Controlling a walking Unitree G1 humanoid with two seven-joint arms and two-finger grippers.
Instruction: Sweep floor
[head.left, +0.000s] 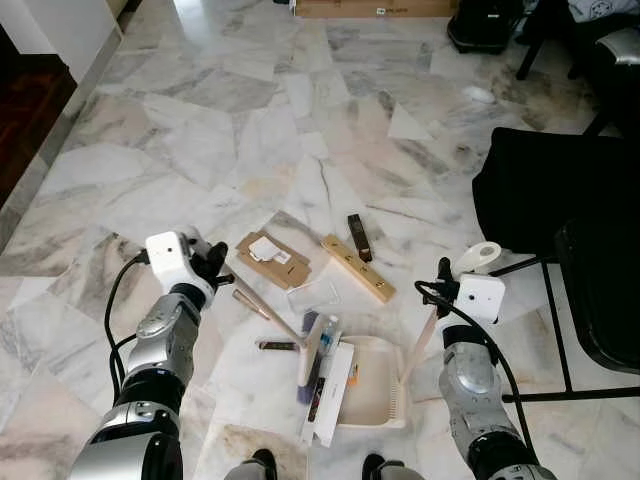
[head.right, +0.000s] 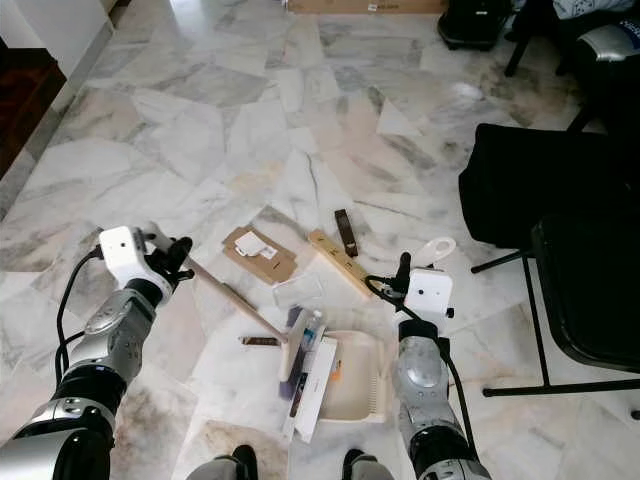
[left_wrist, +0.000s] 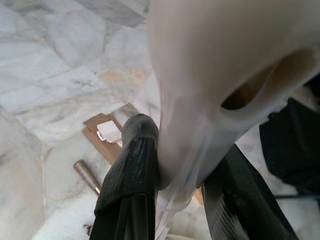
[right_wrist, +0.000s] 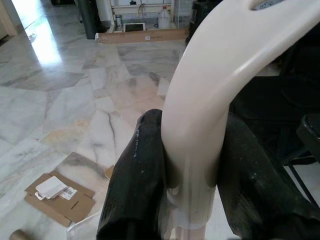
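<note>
Gripping the broom handle (head.left: 262, 309), the left gripper (head.left: 214, 263) is clamped on its top; the right gripper (head.left: 445, 283) squeezes the dustpan handle (right_wrist: 200, 125). The dustpan (head.left: 372, 385) lies near the feet, beside cardboard (head.left: 271, 259) and a wooden strip (head.left: 357, 267). Open marble floor (head.left: 200, 130) stretches ahead; a black chair (head.left: 560, 200) crowds the right.

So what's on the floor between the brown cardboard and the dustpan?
A clear plastic wrapper lies between the cardboard and the dustpan, seen in both eye views.

Marble floor (head.left: 250, 110), black chair (head.left: 560, 190)
</note>
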